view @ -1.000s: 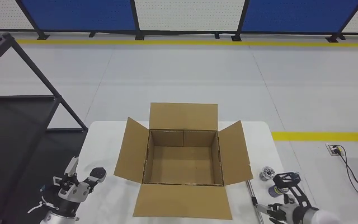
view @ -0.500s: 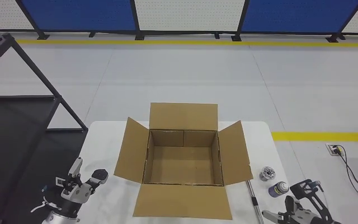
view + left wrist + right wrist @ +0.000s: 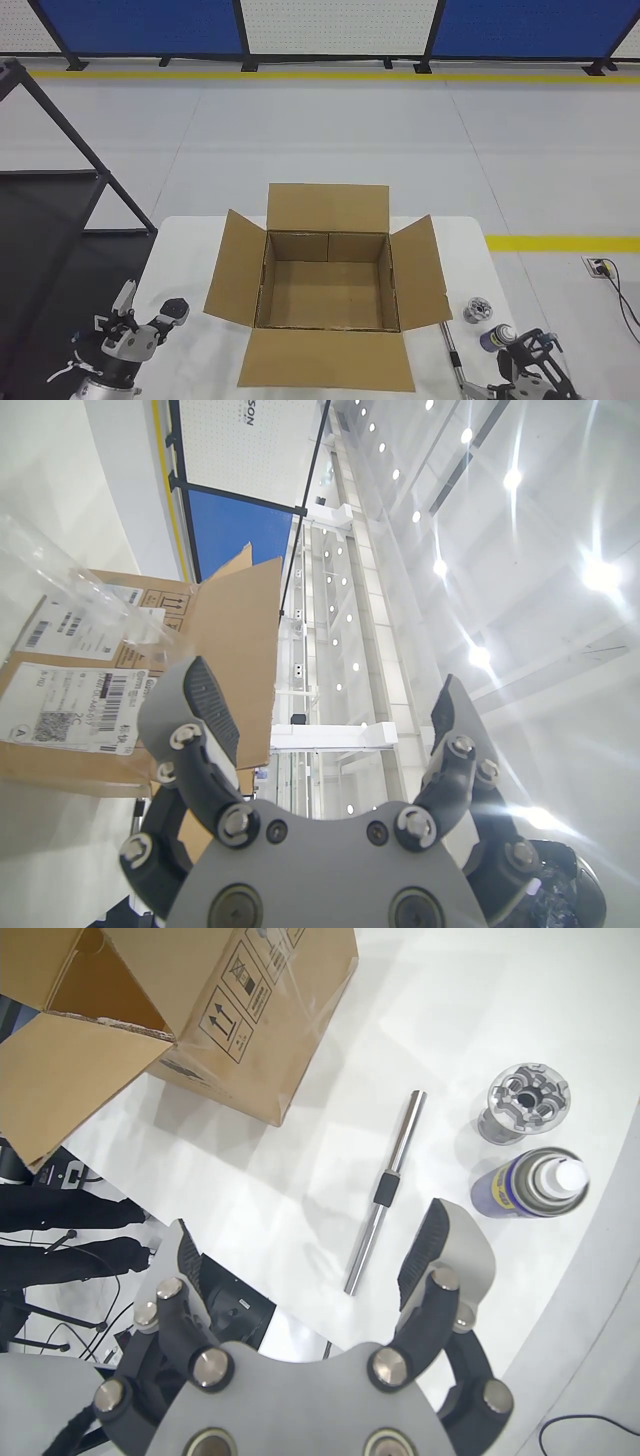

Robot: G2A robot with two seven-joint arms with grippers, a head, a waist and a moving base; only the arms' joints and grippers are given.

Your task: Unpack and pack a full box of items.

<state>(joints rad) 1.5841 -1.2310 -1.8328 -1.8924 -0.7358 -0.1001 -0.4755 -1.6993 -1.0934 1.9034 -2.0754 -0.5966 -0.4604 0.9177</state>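
Ok, near edge first: left gripper [image 3: 330,710] sits at the near-left corner of the table [image 3: 185,245], fingers wide apart, nothing between them. No item is just beside it. Right gripper [image 3: 305,1248] is at the near-right corner, fingers also spread wide, gripping nothing. Just past it: metal rod [image 3: 387,1188] lying flat, blue spray can [image 3: 530,1188] upright, grey metal spool [image 3: 522,1103] on end just behind the can. Rod lies between can and cardboard box [image 3: 325,290]. Box is mid-table, all four flaps folded out, bare bottom showing.
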